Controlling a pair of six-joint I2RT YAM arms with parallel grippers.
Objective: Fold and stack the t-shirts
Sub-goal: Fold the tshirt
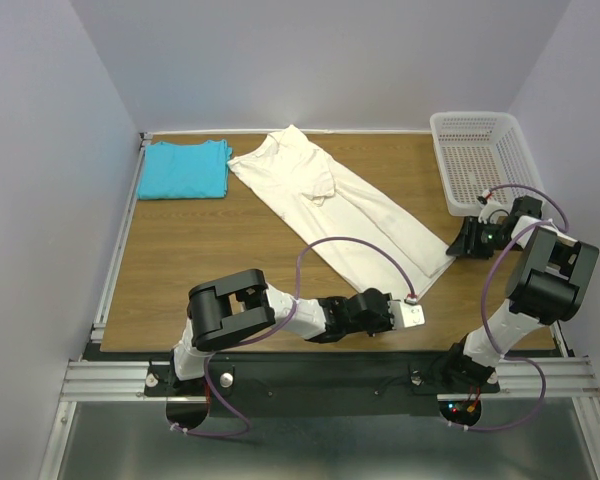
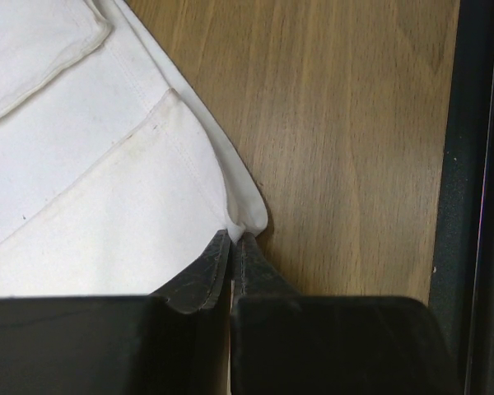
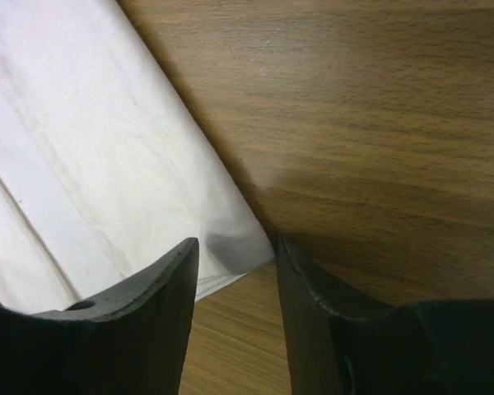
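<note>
1. The cream shirt (image 1: 330,205) lies on the desk (image 1: 210,260) as a long strip. Its long axis runs from the upper centre to the lower right of the top view, with the hem end nearest the arms.
2. The left hand (image 2: 235,241) is clenched on the lower hem corner.
3. The right hand (image 3: 235,247) is spread, straddling the other hem corner without gripping it.
4. Judgement: the fold must carry the hem up-left along that axis, toward the collar.
5. The blue shirt (image 1: 185,168) lies folded at the upper left, well apart.

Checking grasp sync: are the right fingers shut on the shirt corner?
No, the right fingers stand open around the cream shirt's corner.
</note>
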